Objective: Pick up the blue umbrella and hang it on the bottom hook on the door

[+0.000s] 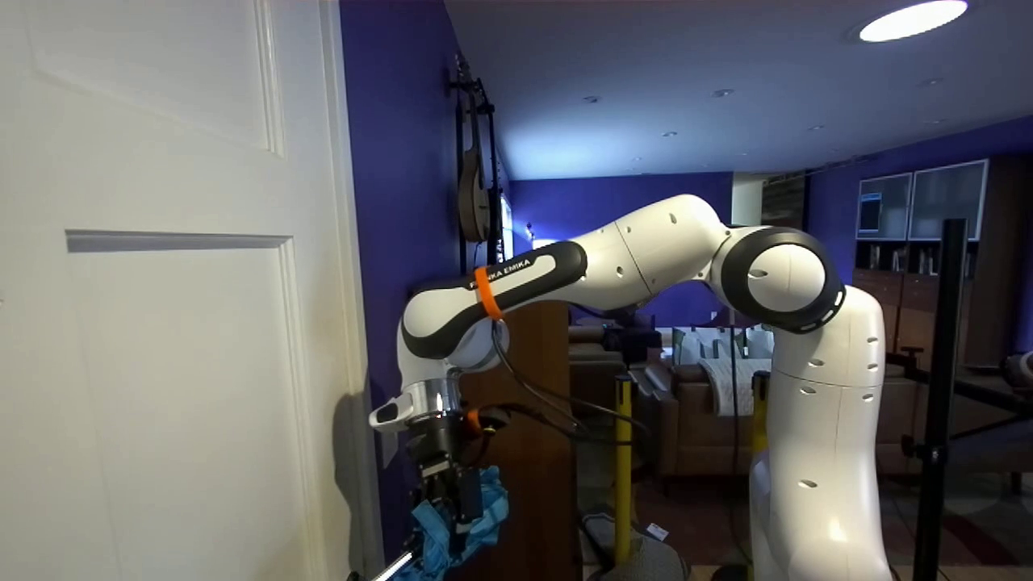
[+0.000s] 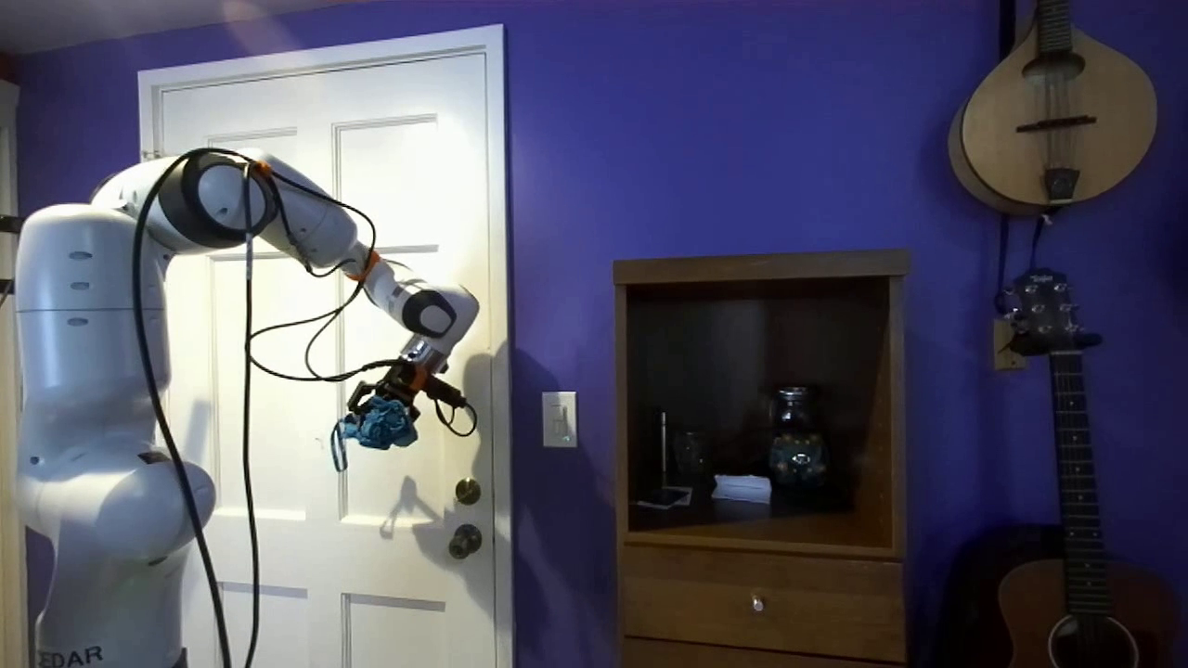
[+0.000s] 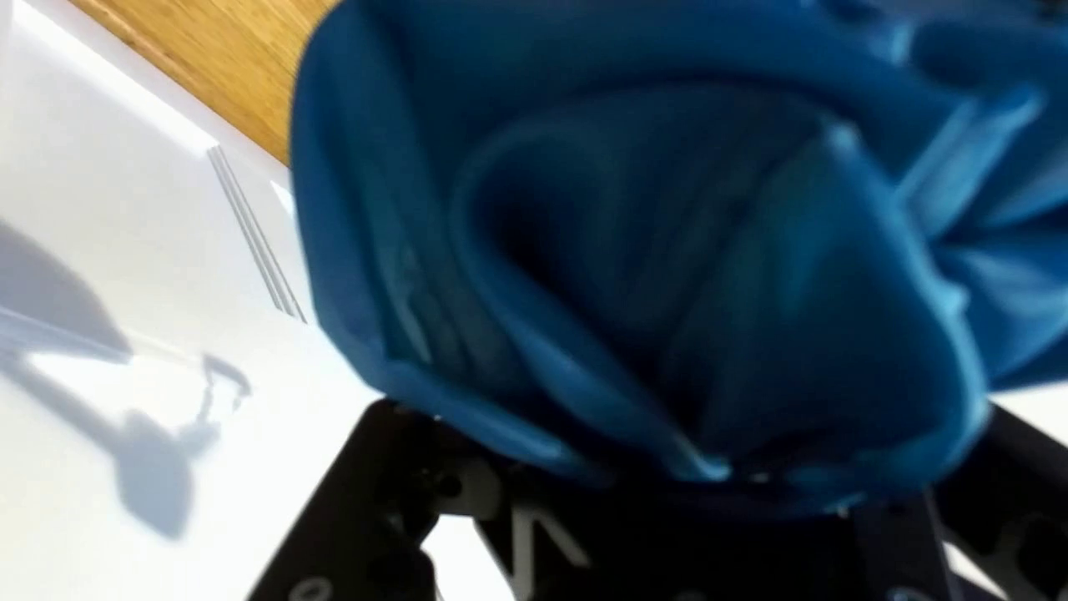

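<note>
Umbrella [image 3: 667,250] nr door [image 2: 297,427], cab. [image 2: 687,594] alongside.

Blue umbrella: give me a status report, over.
Gripper shut on blue umbrella. Umbrella held in front of door, not yet hung. Umbrella blocks much of wrist view; bottom hook not made out.

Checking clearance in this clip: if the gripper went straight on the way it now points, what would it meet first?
Holding the blue umbrella, the gripper points mostly downward, so probably the wooden floor; the umbrella hides most of the line ahead, leaving depth unclear.
</note>
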`<action>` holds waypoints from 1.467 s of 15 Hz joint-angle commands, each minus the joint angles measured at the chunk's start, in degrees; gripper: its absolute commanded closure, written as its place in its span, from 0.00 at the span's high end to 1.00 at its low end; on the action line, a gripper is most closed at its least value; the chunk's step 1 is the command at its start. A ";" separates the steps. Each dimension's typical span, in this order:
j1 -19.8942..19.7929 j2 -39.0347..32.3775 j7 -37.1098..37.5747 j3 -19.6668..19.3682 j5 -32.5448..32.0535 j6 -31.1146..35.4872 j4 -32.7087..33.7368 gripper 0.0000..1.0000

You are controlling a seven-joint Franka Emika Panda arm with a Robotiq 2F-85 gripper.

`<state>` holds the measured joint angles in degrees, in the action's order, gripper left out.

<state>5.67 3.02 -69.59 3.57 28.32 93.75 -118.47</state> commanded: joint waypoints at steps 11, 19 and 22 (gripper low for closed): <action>3.25 0.47 -1.54 4.38 21.77 12.74 -6.67 0.09; 3.43 -2.93 -2.70 5.30 24.13 11.90 -4.66 0.09; 3.46 -4.41 -4.21 5.70 25.47 11.81 -3.56 0.09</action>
<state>8.63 0.59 -71.83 8.98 51.13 105.42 -124.11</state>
